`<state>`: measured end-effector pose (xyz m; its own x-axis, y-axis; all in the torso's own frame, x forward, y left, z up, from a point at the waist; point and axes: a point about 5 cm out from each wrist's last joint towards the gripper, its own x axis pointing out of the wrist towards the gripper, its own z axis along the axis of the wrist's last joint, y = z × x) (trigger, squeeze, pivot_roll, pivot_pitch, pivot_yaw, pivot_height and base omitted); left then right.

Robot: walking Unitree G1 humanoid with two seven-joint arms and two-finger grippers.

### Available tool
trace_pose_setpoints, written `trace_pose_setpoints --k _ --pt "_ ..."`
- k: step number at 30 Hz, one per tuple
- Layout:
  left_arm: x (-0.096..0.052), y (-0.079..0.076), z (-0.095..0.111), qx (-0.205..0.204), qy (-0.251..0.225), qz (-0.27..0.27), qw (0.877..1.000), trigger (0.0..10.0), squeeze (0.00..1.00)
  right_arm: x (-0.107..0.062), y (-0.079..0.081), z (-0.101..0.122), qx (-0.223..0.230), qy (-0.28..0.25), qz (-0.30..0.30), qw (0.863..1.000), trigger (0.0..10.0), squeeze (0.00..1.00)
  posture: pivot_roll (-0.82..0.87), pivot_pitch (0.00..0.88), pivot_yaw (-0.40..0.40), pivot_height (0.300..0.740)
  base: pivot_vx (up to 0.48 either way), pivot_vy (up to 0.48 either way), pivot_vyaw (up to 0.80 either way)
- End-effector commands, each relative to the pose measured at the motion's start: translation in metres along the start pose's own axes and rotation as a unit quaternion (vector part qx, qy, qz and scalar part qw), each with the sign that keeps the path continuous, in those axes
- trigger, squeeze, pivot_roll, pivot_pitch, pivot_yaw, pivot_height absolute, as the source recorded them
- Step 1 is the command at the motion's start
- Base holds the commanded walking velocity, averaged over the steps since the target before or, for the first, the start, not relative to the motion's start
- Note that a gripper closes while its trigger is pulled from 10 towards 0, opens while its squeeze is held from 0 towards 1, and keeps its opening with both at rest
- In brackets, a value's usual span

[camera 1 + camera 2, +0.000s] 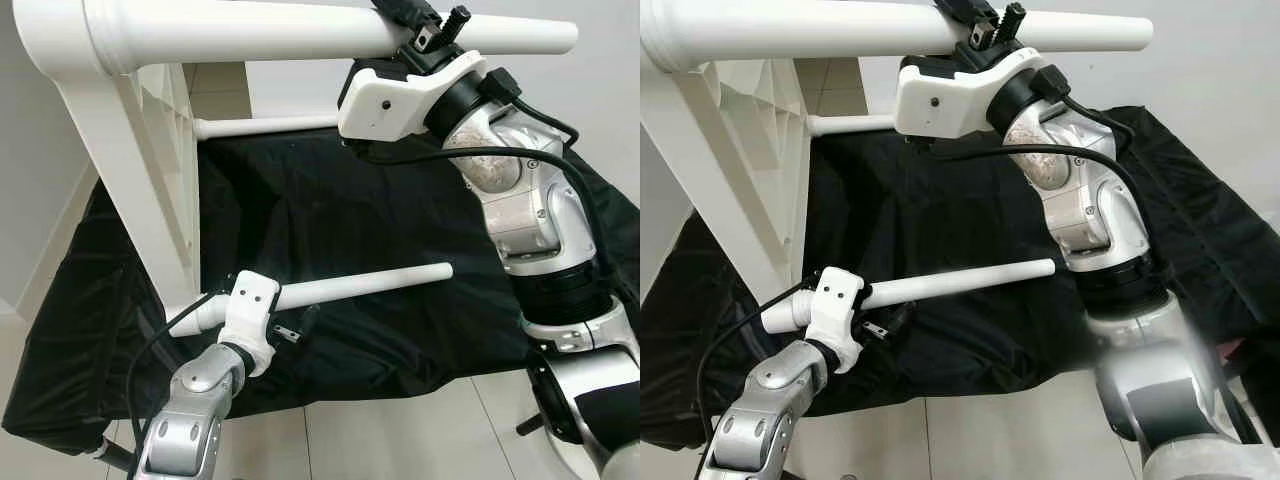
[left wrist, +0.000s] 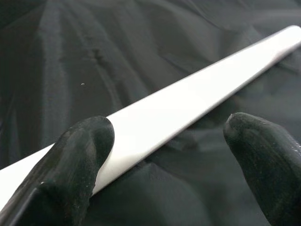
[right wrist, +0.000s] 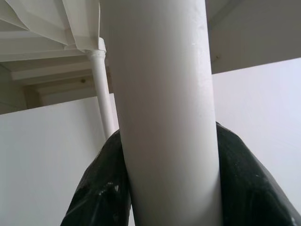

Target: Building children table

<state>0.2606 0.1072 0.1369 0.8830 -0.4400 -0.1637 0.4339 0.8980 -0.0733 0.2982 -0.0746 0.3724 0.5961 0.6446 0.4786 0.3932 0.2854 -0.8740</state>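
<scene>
A white children's table (image 1: 150,170) stands on its side on a black cloth, its legs pointing to my right. My right gripper (image 1: 425,30) is shut on the uppermost leg (image 1: 260,30); in the right wrist view both black fingers (image 3: 101,188) press against that thick leg (image 3: 164,117). The lower near leg (image 1: 370,283) sticks out just above the cloth. My left gripper (image 1: 298,324) sits near that leg's base. In the left wrist view its fingers (image 2: 80,160) stand apart and open, and the leg (image 2: 188,99) runs behind the left finger.
The black cloth (image 1: 330,200) covers a low surface and drapes over its front edge. A third leg (image 1: 265,126) juts out at the back. Pale floor tiles (image 1: 400,430) lie in front, and a white wall (image 1: 30,150) stands to the left.
</scene>
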Motion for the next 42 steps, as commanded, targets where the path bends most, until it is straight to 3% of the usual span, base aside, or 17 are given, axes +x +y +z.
trace_pose_setpoints --k 1,2,4,7,8,11,14,19,21,22,28,31,40,42 --pt "-0.007 0.024 -0.008 -0.028 0.03 0.141 0.989 10.0 0.0 -0.004 0.006 0.001 0.03 0.003 0.009 1.0 0.0 0.0 -0.05 0.087 0.066 0.74 0.0 0.0 0.0" --pt "-0.009 0.025 -0.006 -0.055 0.032 0.148 0.987 10.0 0.0 -0.005 0.007 0.0 0.032 0.008 0.009 0.999 0.0 0.0 -0.06 0.09 0.07 0.74 0.0 0.0 0.0" --pt "-0.01 0.025 -0.002 -0.067 0.031 0.149 0.986 10.0 0.0 -0.006 0.007 0.0 0.034 0.01 0.01 0.999 0.0 0.0 -0.06 0.092 0.072 0.74 0.0 0.0 0.0" --pt "-0.022 -0.008 0.016 -0.028 0.004 -0.003 1.0 10.0 0.0 -0.01 0.008 -0.001 0.038 0.022 0.012 0.999 0.0 0.0 -0.06 0.095 0.072 0.74 0.0 0.0 0.0" --pt "-0.022 -0.008 0.016 -0.028 0.004 -0.003 1.0 10.0 0.0 -0.01 0.008 -0.001 0.038 0.022 0.012 0.999 0.0 0.0 -0.06 0.095 0.072 0.74 0.0 0.0 0.0" --pt "-0.042 -0.028 -0.002 -0.034 0.065 -0.111 0.991 10.0 0.0 -0.012 0.011 -0.001 0.043 0.032 0.016 0.998 0.0 0.0 -0.06 0.1 0.069 0.74 0.0 0.0 0.0" --pt "-0.053 -0.031 -0.007 -0.067 0.098 -0.139 0.983 10.0 0.0 -0.013 0.012 -0.001 0.046 0.035 0.018 0.998 0.0 0.0 -0.06 0.103 0.068 0.74 0.0 0.0 0.0" --pt "-0.059 -0.029 -0.005 -0.107 0.124 -0.136 0.977 10.0 0.0 -0.014 0.014 -0.001 0.048 0.037 0.021 0.998 0.0 0.0 -0.05 0.11 0.059 0.74 0.0 0.0 0.0" --pt "-0.055 -0.025 -0.006 -0.12 0.127 -0.107 0.979 10.0 0.0 -0.014 0.014 0.0 0.05 0.036 0.022 0.998 0.0 0.0 -0.05 0.11 0.059 0.74 0.0 0.0 0.0" --pt "-0.044 -0.015 -0.004 -0.155 0.121 -0.048 0.979 10.0 0.0 -0.013 0.016 0.002 0.056 0.034 0.023 0.998 0.0 0.0 -0.05 0.111 0.057 0.74 0.0 0.0 0.0" --pt "-0.029 -0.007 0.01 -0.184 0.083 -0.007 0.979 10.0 0.0 -0.013 0.016 0.003 0.058 0.035 0.021 0.997 0.0 0.0 -0.05 0.111 0.059 0.74 0.0 0.0 0.0" --pt "-0.019 0.002 0.012 -0.219 0.085 0.023 0.972 10.0 0.0 -0.014 0.015 0.003 0.062 0.04 0.015 0.997 0.0 0.0 -0.06 0.113 0.066 0.74 0.0 0.0 0.0" --pt "-0.008 0.013 0.009 -0.272 0.097 0.072 0.955 10.0 0.0 -0.016 0.01 0.003 0.071 0.052 0.002 0.996 0.0 0.0 -0.07 0.118 0.077 0.74 0.0 0.0 0.0" --pt "-0.001 0.012 0.01 -0.31 0.088 0.083 0.943 10.0 0.0 -0.017 0.008 0.003 0.087 0.064 -0.011 0.994 0.0 0.0 -0.07 0.127 0.083 0.74 0.0 0.0 0.0"
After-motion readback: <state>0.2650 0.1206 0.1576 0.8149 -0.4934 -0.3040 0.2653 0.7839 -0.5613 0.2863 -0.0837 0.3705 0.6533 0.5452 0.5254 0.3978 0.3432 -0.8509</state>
